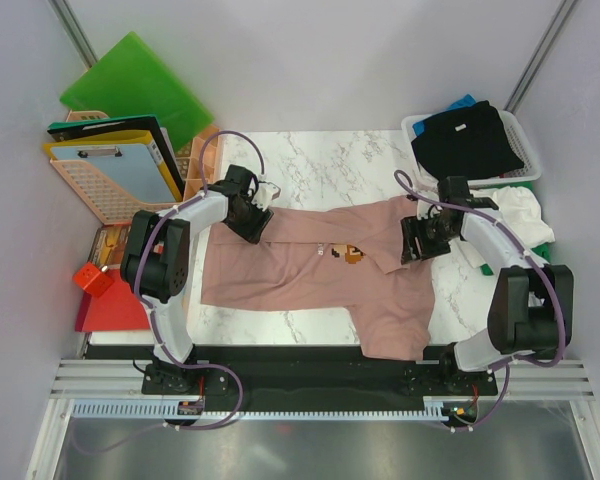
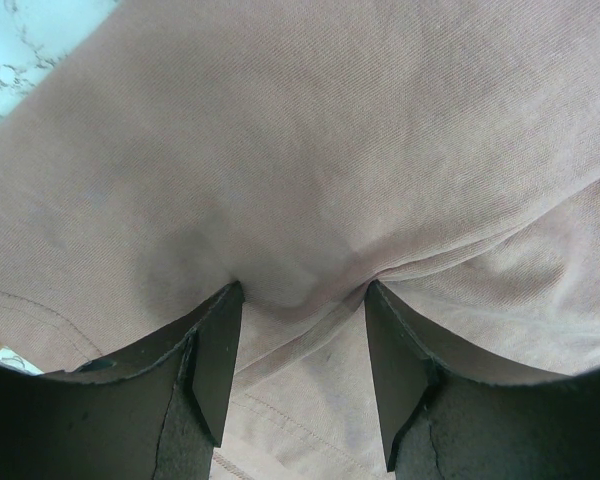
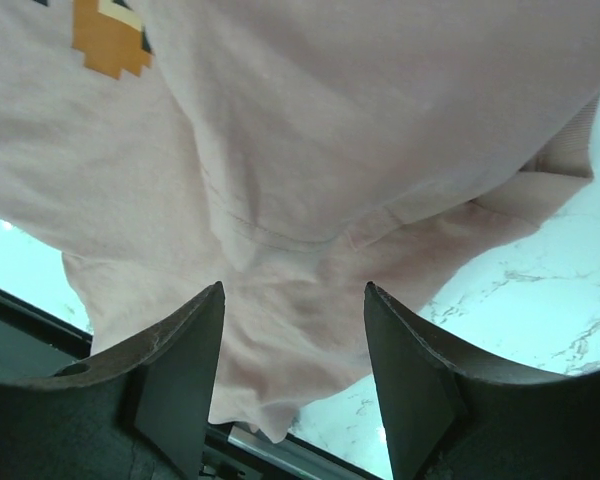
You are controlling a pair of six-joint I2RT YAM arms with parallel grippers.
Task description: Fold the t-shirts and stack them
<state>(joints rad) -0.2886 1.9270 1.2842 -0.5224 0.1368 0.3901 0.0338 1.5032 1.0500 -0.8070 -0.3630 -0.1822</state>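
Note:
A dusty pink t-shirt (image 1: 310,265) with a small pixel print (image 1: 352,254) lies partly folded across the marble table (image 1: 320,165). My left gripper (image 1: 252,215) is at the shirt's left end. In its wrist view it is half open (image 2: 302,290), tips pressing into the pink cloth (image 2: 310,150), and a small bulge of cloth rises between them. My right gripper (image 1: 417,240) hovers over the shirt's right end. It stands open (image 3: 293,290) above a folded sleeve and hem (image 3: 280,330), holding nothing. The print (image 3: 105,35) shows at upper left there.
A white basket (image 1: 525,130) at back right holds a black shirt (image 1: 467,140) and a blue one (image 1: 463,102). A white shirt (image 1: 520,210) lies beside the right arm. Left of the table are a green folder (image 1: 140,85), a clipboard (image 1: 130,170), an orange basket (image 1: 95,190) and a red folder (image 1: 110,312).

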